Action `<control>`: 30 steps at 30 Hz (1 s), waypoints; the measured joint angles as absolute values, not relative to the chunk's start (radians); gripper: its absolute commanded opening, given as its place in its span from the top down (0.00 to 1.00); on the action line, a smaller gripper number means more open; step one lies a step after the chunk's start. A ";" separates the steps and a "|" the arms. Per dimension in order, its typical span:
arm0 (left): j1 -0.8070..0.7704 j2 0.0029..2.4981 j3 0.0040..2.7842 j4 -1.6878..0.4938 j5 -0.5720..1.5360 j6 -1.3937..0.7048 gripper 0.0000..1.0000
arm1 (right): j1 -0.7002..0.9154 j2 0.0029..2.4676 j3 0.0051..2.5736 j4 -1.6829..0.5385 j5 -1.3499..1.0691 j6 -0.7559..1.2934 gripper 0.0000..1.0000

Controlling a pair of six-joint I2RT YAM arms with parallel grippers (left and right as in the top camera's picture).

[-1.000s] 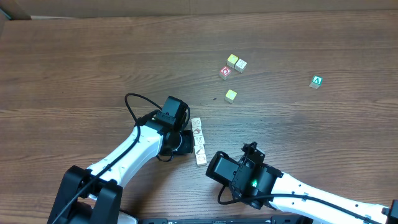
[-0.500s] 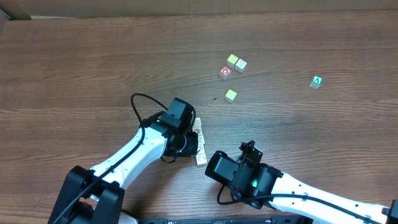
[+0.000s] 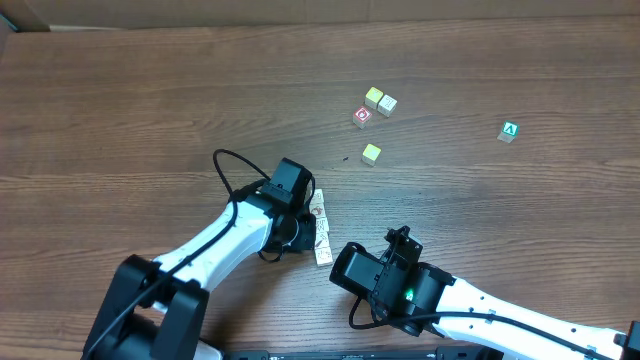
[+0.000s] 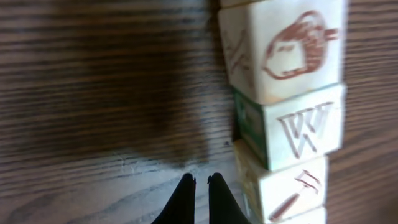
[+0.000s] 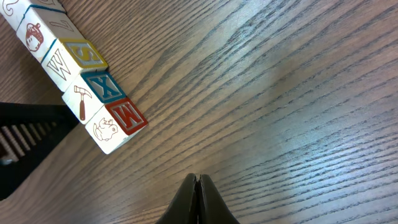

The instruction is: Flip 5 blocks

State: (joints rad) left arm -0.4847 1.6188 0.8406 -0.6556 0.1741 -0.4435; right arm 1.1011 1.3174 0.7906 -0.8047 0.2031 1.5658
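Note:
The blocks (image 3: 320, 228) lie in a straight row on the wooden table, pale cubes with small pictures on top. The left wrist view shows an acorn block (image 4: 292, 50), a W block (image 4: 305, 127) and a hammer block (image 4: 289, 190). My left gripper (image 4: 201, 180) is shut and holds nothing, its tips low on the table just left of the hammer block. The right wrist view shows the same row (image 5: 74, 81) at the upper left, with coloured letters on its side faces. My right gripper (image 5: 198, 178) is shut and empty, well apart from the row.
Two yellow-topped cubes (image 3: 373, 97) (image 3: 387, 104) (image 3: 371, 153), a white-topped cube and a red-faced cube (image 3: 361, 117) sit at the back middle. A green "A" cube (image 3: 509, 130) lies far right. The left arm's black cable (image 3: 225, 170) loops over the table.
My left arm has shifted right, up against the row of blocks, and now covers part of it from above. The right arm has not moved.

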 measured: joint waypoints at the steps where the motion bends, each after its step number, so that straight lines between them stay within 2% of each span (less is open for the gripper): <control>1: -0.485 1.626 0.840 -0.652 0.171 -0.443 0.96 | 1.101 1.317 0.791 -0.805 0.203 1.566 0.96; 30: -0.485 1.641 0.840 -0.578 0.197 -0.466 0.96 | 1.101 1.317 0.791 -0.805 0.210 1.566 0.96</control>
